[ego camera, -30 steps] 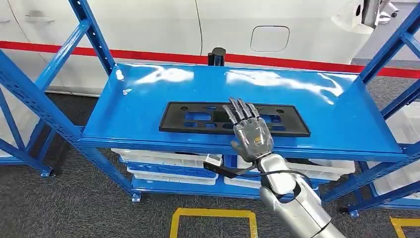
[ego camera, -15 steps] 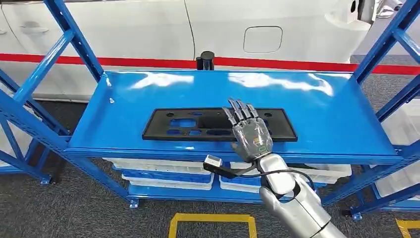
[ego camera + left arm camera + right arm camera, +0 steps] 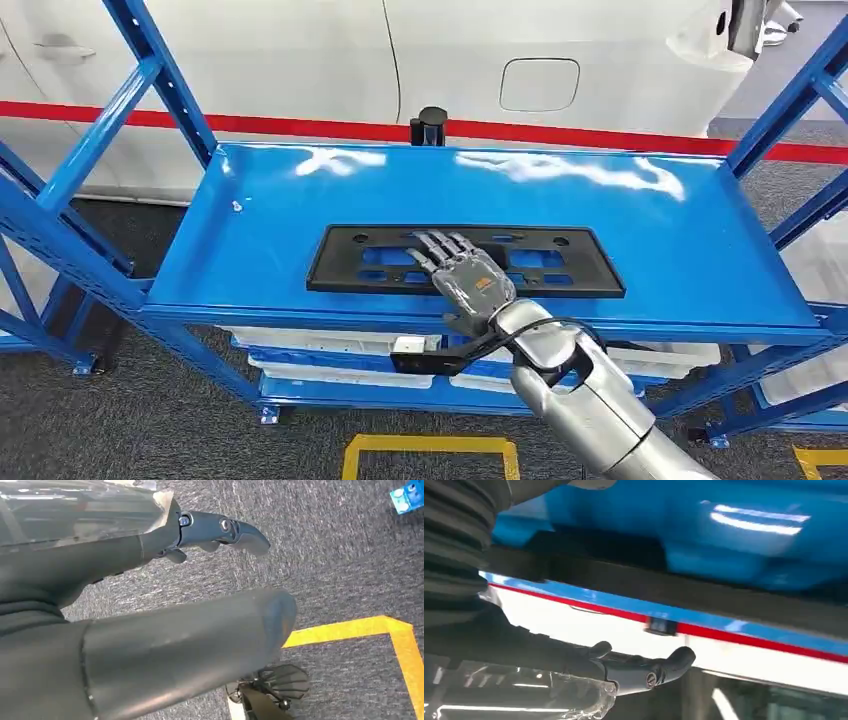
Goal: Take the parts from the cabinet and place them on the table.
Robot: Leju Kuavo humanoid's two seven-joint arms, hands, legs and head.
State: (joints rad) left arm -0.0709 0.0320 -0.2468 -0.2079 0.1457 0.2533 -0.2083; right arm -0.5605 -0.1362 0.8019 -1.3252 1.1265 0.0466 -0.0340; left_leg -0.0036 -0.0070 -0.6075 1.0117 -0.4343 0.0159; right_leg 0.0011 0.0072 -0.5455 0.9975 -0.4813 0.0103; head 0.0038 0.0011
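Blue shelf (image 3: 250, 240) bears one black plate (image 3: 580, 262).

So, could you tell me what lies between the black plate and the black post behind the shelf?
In the head view, only bare blue shelf lies between the black plate and the black post.

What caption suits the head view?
Right robot hand reaches, fingers spread, over a black plate on a blue shelf.

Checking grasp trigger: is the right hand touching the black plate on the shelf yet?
Cannot tell. In the head view the right hand overlaps the black plate, fingers spread over it, but no contact or gap shows. The right wrist view is too blurred.
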